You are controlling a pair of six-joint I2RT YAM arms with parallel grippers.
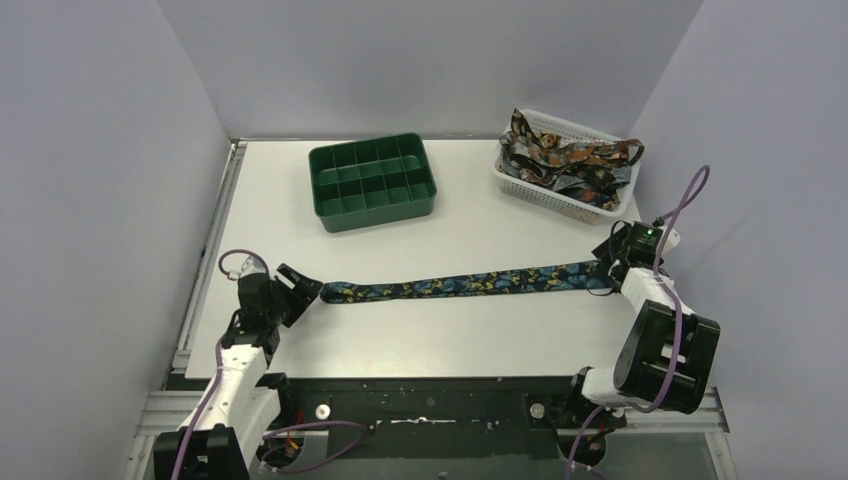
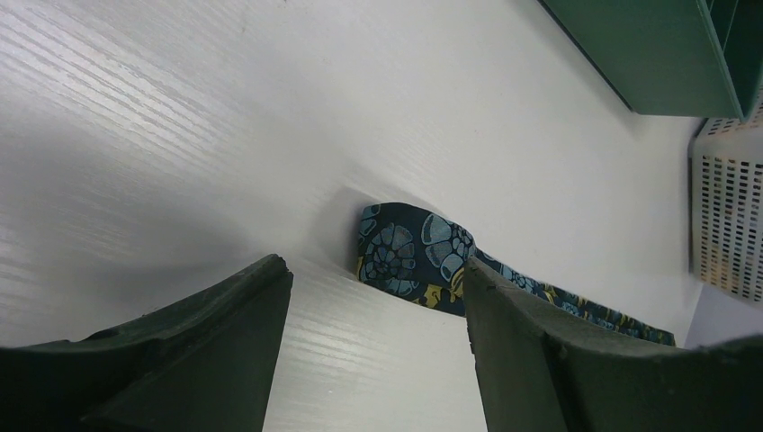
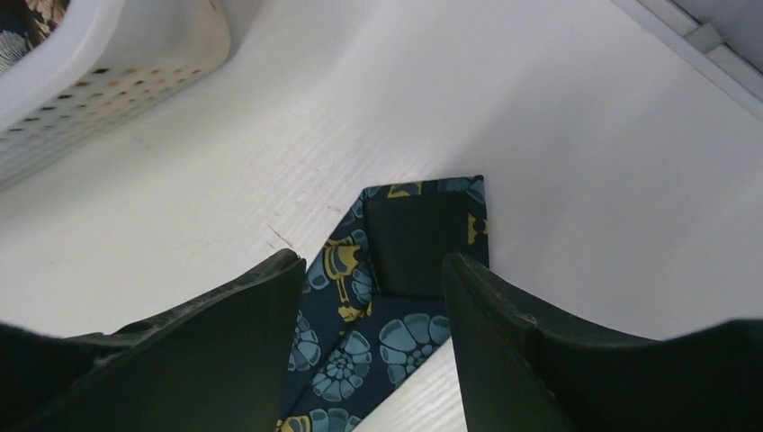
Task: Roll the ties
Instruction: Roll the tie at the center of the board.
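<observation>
One navy tie (image 1: 465, 283) with blue and yellow shell patterns lies stretched flat across the table from left to right. My left gripper (image 1: 303, 290) is open, just left of the tie's narrow end (image 2: 409, 250), which lies beyond its fingers. My right gripper (image 1: 606, 268) is open over the tie's wide end (image 3: 405, 261), which lies back side up so its dark lining shows between the fingers. Several more ties (image 1: 565, 160) are heaped in the white mesh basket (image 1: 525, 185).
A green compartment tray (image 1: 372, 181) stands at the back centre; its wall shows in the left wrist view (image 2: 657, 54). The basket sits at the back right, close behind my right gripper (image 3: 99, 72). Grey walls enclose the table on three sides.
</observation>
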